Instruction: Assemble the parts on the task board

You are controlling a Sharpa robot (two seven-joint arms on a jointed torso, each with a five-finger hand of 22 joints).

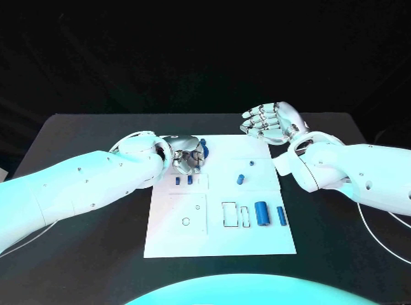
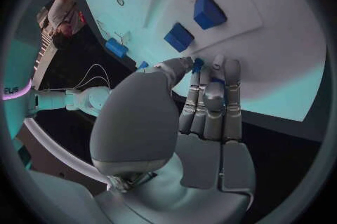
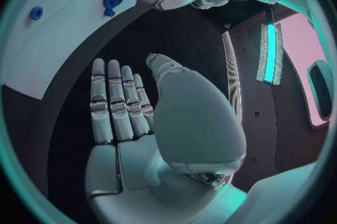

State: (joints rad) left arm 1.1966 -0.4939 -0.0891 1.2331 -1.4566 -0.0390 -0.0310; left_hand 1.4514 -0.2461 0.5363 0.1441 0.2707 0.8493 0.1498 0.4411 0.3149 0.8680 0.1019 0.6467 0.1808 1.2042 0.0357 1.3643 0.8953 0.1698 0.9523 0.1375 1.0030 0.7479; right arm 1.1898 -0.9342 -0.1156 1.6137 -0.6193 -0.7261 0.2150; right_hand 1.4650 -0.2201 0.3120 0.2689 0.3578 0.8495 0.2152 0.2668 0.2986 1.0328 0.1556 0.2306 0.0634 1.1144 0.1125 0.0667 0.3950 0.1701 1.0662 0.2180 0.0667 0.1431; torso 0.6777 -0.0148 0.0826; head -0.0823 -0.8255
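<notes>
Table: black tabletop (image 1: 77,133), with the white task board (image 1: 219,238) lying near its middle.
Left hand: the left hand (image 1: 185,154) sits over the far left corner of the board, fingers drawn together and pointing down at the plate.
Left hand grip: a small blue part (image 1: 202,143) stands at its fingertips; in the left wrist view the thumb and fingers (image 2: 213,89) are part open near a blue piece (image 2: 199,64) above the board surface. It is not gripping that piece.
Right hand: the right hand (image 1: 271,122) hovers off the board's far right corner, above the bare tabletop, apart from the board. In the right wrist view its fingers (image 3: 115,103) lie straight and side by side, thumb held away, palm bare; it holds nothing.
Parts, left half: two small blue blocks (image 1: 183,180) stand side by side just nearer than the left hand; the left wrist view shows them (image 2: 193,24) in a shallow raised panel.
Parts, centre: a small blue peg (image 1: 241,179) stands near the board's middle, a tinier blue piece (image 1: 252,163) just beyond it.
Parts, right edge: a thick blue cylinder (image 1: 261,211) lies lengthwise, a slimmer blue bar (image 1: 281,215) beside it toward the right edge.
Cutouts: rectangular slots (image 1: 230,214) sit just left of the cylinder; a small round hole (image 1: 186,222) marks the near left panel.
</notes>
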